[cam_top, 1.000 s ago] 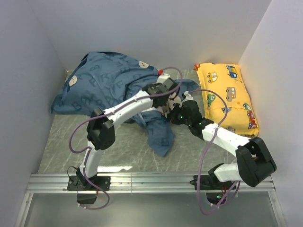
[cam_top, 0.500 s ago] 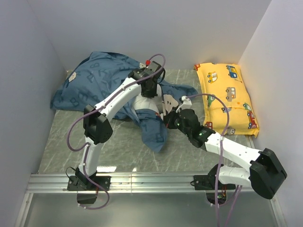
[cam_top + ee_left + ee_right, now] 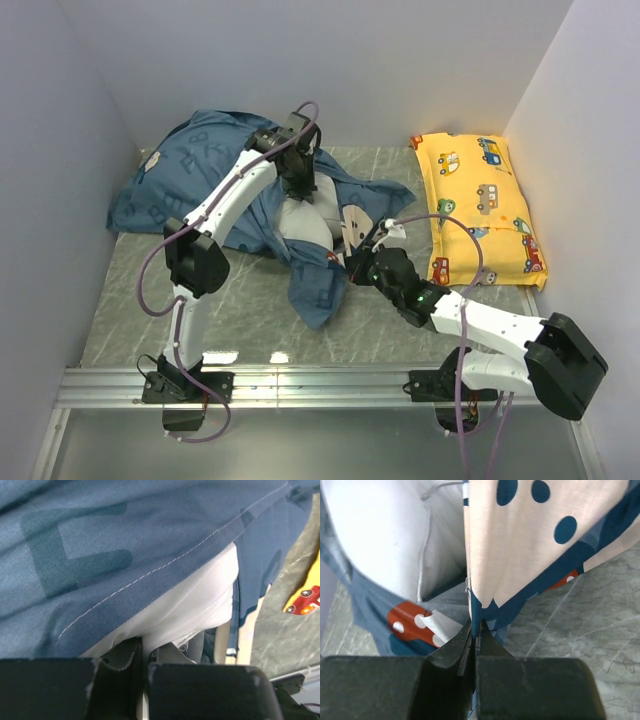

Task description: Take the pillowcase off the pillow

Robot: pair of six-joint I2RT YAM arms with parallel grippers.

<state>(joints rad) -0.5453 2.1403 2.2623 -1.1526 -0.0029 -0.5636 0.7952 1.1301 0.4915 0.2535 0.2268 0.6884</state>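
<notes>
Left of the yellow car-print pillow [image 3: 480, 200], the white pillow [image 3: 300, 228] bulges from the mouth of the dusty-blue pillowcase [image 3: 190, 180]. The main risk, I judge, is a slip: each hand has only a thin fold, so pulling apart could tear either grip free, or drag the whole bundle along the worktop [image 3: 200, 310]. The right hand [image 3: 352, 266], nearer that yellow pillow, is pressed together on the pillowcase's hem. The left hand [image 3: 298, 188], farther from it, is almost closed, apparently nipping the pillow's white cloth.
</notes>
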